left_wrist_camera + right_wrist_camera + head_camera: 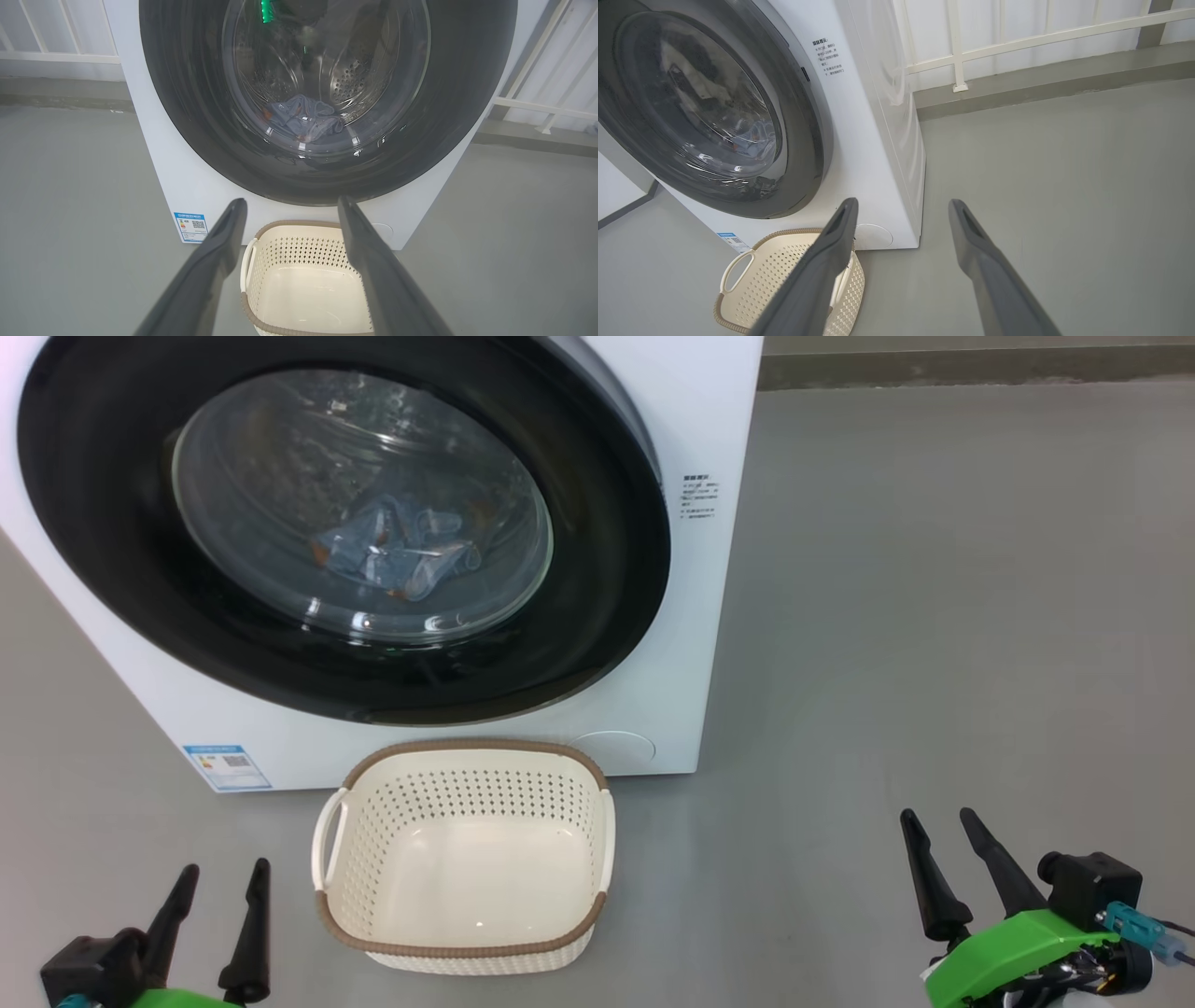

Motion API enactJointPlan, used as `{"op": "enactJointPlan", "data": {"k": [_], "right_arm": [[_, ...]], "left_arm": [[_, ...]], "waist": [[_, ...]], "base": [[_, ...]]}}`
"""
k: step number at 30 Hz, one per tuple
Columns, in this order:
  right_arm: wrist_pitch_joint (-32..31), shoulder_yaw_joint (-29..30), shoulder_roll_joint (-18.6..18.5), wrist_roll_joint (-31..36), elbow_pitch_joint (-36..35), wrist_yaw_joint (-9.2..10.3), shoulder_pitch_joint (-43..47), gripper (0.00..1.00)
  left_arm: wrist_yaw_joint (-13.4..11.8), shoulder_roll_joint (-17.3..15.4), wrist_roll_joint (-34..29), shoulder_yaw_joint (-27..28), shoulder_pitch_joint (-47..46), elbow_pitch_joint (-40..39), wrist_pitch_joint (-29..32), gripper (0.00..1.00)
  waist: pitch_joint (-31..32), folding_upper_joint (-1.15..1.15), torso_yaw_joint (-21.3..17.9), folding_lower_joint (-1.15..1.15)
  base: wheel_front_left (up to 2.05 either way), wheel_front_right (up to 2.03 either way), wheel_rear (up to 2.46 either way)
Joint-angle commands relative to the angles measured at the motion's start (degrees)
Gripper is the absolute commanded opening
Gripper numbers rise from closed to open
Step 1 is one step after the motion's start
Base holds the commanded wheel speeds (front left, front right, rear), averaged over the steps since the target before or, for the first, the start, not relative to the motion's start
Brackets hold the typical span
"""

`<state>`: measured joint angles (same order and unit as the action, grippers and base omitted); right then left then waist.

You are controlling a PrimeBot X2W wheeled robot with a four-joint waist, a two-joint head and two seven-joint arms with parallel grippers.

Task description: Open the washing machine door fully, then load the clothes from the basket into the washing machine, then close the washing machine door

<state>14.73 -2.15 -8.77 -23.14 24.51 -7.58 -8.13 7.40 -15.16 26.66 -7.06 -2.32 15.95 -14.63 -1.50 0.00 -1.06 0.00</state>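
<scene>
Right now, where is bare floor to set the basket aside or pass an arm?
Widest bare floor: right of the washing machine, back to the wall kerb. A narrower patch left of the basket, below the blue label. Crowded: the basket sits close before the machine, under the closed door.

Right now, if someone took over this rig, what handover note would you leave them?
Left gripper: open, holding nothing, low to the left of the basket.
Right gripper: open, holding nothing, over bare floor to the right.
Washing machine door: looks shut, flush with the washing machine.
Clothes: in the drum behind the glass. Blue fabric with orange marks is clear; I cannot pick out a second garment.
Basket: on the floor before the machine, nothing in it.
Done: loading, and the door closed.
Left: seemingly nothing. Perhaps check that the door has latched.
</scene>
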Motion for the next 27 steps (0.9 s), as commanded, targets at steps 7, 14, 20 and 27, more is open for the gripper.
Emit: {"op": "enactJointPlan", "data": {"k": [7,14,20,27], "right_arm": [[0.27,-0.59,-0.44,0.21,-1.73,0.09,0.26,1.0],[0.27,-0.5,-0.32,0.37,-1.74,0.09,0.25,1.0],[0.27,-0.44,-0.22,0.58,-1.95,0.09,0.37,1.0],[0.27,-0.47,-0.16,0.63,-2.13,0.09,0.41,1.0]], "left_arm": [[0.09,-1.57,-0.4,3.11,-1.71,-1.07,-0.37,1.0],[0.09,-1.54,-0.85,2.97,-1.88,-0.68,-0.37,1.0],[0.09,-1.63,-1.54,2.81,-1.9,-0.39,-0.37,1.0],[0.09,-1.22,-1.89,3.35,-1.64,-0.19,-0.37,1.0]], "waist": [[-0.07,0.0,-0.75,0.0],[-0.17,0.0,-0.93,0.0],[-0.01,0.0,-0.86,0.0],[0.3,0.0,-0.94,0.0]], "base": [[0.0,0.0,0.0],[0.0,0.0,0.0],[0.0,0.0,0.0],[0.0,0.0,0.0]]}}
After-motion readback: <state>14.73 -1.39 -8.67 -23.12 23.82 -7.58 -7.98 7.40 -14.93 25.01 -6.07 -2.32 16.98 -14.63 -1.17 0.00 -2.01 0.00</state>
